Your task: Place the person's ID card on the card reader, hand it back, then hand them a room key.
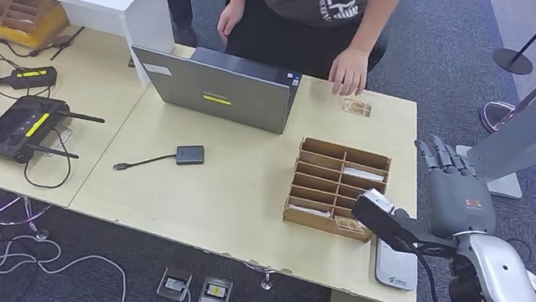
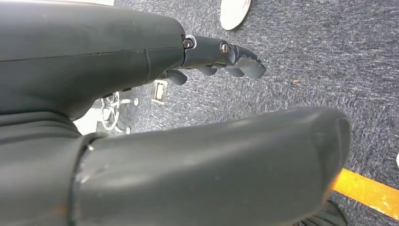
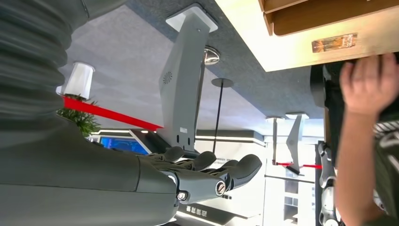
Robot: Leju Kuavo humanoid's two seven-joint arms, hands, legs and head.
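- The ID card lies flat near the far edge of the tabletop, toward the far right corner; a person's hand rests just beside it, fingers close to the card, though I cannot tell if they touch it.
- The right hand is held up past the right edge of the tabletop; its fingers are straight and spread, and it holds nothing; in the right wrist view the same hand is flat and bare, with the card well apart from it.
- The left hand hangs over the grey floor; its fingers are curled a little, the thumb stands apart, and nothing is in it.
- A brown box with small slots sits on the right part of the tabletop, between the ID card and the near edge; some slots hold cards.
- A flat grey card reader lies at the near right corner, just beside the box; the robot's arm hides part of it.
- A grey laptop stands at the far edge, in the middle.
- A small dark adapter with a cable lies near the middle of the tabletop.
- A black remote with wires sits by the left edge.
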